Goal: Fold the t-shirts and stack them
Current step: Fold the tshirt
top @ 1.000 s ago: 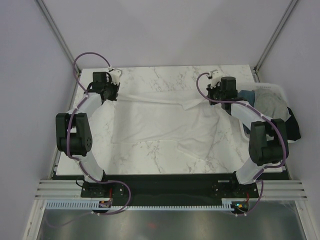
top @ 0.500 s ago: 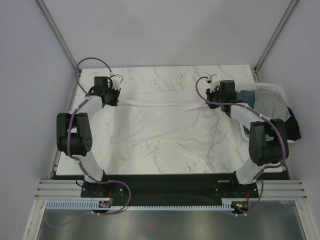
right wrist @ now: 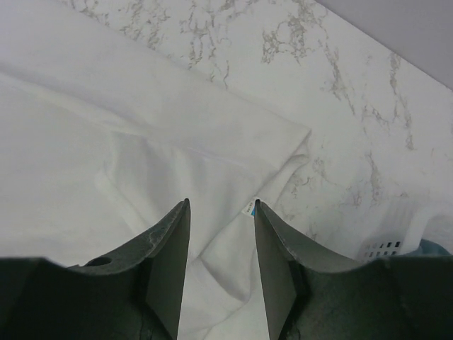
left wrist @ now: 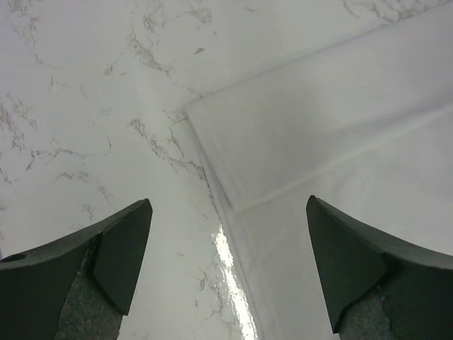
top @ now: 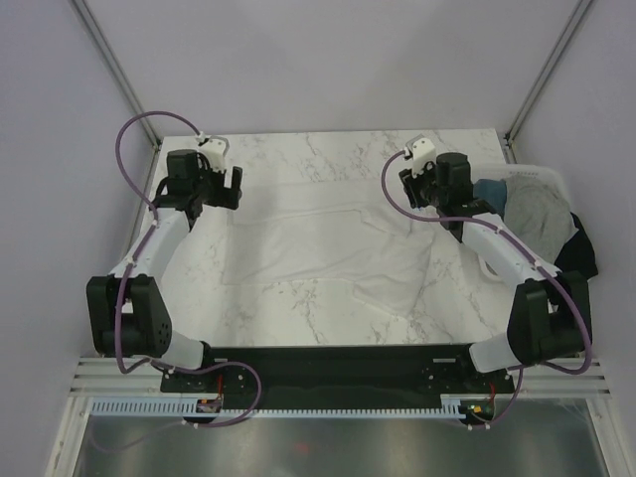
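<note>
**White t-shirt laid out, both pincers spread above its far edge**

The left pincer (top: 221, 194) hangs toward the far left corner of the marble surface (top: 328, 154). Its fingers (left wrist: 124, 241) are spread wide and grip nothing. In the left wrist view, the white t-shirt (left wrist: 318, 134) lies below and mostly to the right of the pincer's gap. A folded, doubled corner of it points into the bare marble on the left. The cloth is clear of both fingers.

From above, the white t-shirt (top: 328, 243) covers the middle of the surface. It reaches from just beside the left pincer across to the right pincer (top: 415, 194), and rumpled folds trail toward the near right edge.

The right pincer sits over the far right part of the shirt. Its fingers (right wrist: 170, 262) stand apart with a narrower gap than the left pair, and nothing is between them. In the right wrist view, a creased sleeve or corner of the shirt spreads under that gap. A small label (right wrist: 249, 209) shows just beside the right finger.

At the right edge of the surface stands a white bin (top: 542, 171). It holds a teal t-shirt (top: 489, 189) and a grey t-shirt (top: 537, 209), and a black t-shirt (top: 581, 253) hangs over its outer side.
</note>
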Robot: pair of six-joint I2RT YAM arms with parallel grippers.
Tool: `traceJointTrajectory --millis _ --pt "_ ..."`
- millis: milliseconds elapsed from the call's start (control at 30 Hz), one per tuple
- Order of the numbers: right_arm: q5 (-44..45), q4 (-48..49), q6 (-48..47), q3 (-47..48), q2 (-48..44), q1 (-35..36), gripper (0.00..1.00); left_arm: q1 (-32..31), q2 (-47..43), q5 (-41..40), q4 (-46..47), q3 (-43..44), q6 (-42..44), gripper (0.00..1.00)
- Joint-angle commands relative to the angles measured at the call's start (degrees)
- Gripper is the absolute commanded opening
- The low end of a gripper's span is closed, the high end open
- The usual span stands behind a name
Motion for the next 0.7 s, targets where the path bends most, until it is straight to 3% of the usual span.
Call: traceJointTrajectory --millis 0,200,333,667 --pt "-1.90 0.59 -0.05 0.66 1.54 1.28 0.49 -1.50 -0.80 4.58 -0.06 0.20 -4.66 0.97" --pt "-4.90 -0.64 3.04 1.71 11.20 7.34 0.46 -8.36 5.17 7.22 -1.64 -3.14 -4.66 0.93" --pt "-4.90 -1.61 0.93 3.11 14.72 11.99 0.43 -9.24 7.38 11.00 -1.82 -4.55 -5.81 0.91" --pt "-1.83 -1.61 -1.71 6.45 20.62 18.16 0.41 -9.25 11.59 11.79 -2.08 -7.27 -5.37 0.88"
